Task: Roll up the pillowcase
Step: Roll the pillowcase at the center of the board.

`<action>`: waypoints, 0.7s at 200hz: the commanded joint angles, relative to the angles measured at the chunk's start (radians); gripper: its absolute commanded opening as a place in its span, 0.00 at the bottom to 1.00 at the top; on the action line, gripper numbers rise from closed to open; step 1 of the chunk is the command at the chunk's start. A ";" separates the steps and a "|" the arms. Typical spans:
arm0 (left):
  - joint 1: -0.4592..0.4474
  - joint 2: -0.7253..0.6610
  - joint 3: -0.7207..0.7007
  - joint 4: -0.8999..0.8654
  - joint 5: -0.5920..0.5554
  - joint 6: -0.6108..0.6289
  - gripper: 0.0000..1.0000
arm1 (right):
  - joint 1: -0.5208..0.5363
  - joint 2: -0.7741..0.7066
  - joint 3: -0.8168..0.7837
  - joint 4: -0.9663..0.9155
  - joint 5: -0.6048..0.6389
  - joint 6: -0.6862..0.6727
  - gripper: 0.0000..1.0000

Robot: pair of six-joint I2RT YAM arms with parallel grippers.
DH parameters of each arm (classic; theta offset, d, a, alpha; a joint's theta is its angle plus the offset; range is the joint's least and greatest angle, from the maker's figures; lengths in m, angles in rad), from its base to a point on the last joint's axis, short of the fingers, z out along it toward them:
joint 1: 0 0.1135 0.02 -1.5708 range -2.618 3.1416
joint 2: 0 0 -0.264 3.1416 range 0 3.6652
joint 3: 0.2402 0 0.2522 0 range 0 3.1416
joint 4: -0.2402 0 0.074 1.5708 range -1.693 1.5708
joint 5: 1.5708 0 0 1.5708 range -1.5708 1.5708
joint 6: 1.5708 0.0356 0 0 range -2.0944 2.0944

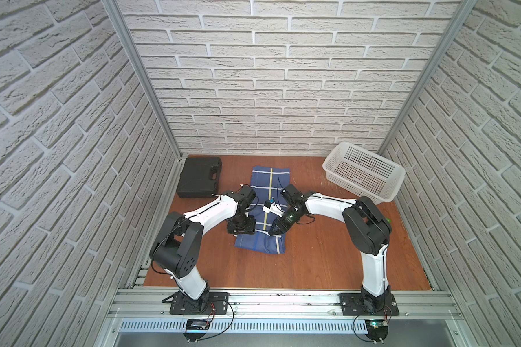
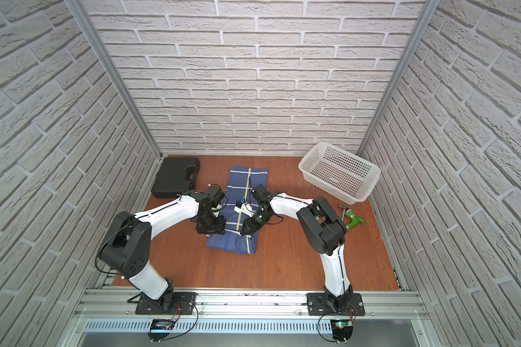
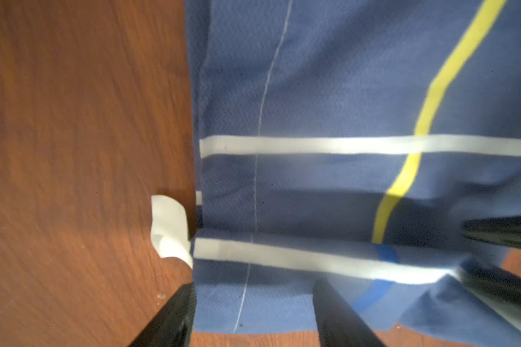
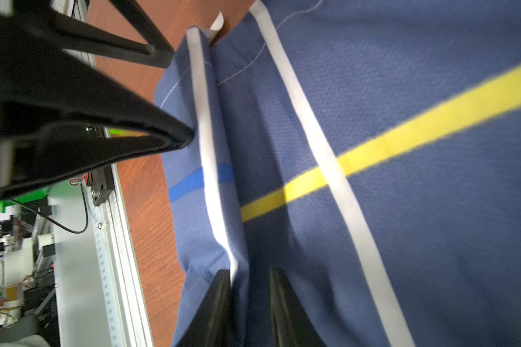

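Brick-patterned walls are enclosing a wooden tabletop (image 1: 313, 264). In both top views the pillowcase (image 1: 269, 186) (image 2: 248, 186) is lying as a long strip running away from the arm bases, with its near end folded over. In the left wrist view, the left gripper (image 3: 253, 315) is standing wide open astride that fold's corner, gripping nothing. In the right wrist view, the right gripper (image 4: 250, 312) is sitting narrowly parted over the fold's ridge, equally near.

From where I stand, both arms fold inward, elbows high and forearms nearly meeting. The left arm (image 1: 211, 210) drops its wrist straight down, and the left gripper (image 3: 254, 287) has its jaws set wide. The right arm (image 1: 325, 204) tilts the right gripper (image 4: 249, 272) downward, jaws parted (only narrowly).
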 commanded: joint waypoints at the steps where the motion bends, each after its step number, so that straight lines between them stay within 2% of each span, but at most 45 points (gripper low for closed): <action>1: 0.006 0.025 -0.013 0.012 0.003 0.032 0.66 | -0.006 -0.119 -0.030 0.035 0.060 -0.007 0.32; 28: 0.006 0.050 -0.001 0.003 -0.007 0.042 0.66 | -0.005 -0.217 -0.089 0.036 0.117 -0.002 0.36; 59: 0.009 0.056 0.007 -0.010 -0.021 0.033 0.65 | 0.028 -0.373 -0.220 0.049 0.127 0.025 0.36; 95: 0.006 0.065 0.007 -0.011 -0.027 0.035 0.65 | 0.109 -0.504 -0.339 0.163 0.120 0.067 0.25; 118: 0.006 0.076 0.013 -0.008 -0.024 0.036 0.65 | 0.144 -0.500 -0.354 0.246 0.110 0.071 0.22; 140: 0.009 0.080 0.018 -0.007 -0.024 0.037 0.65 | 0.150 -0.418 -0.332 0.241 0.135 0.049 0.19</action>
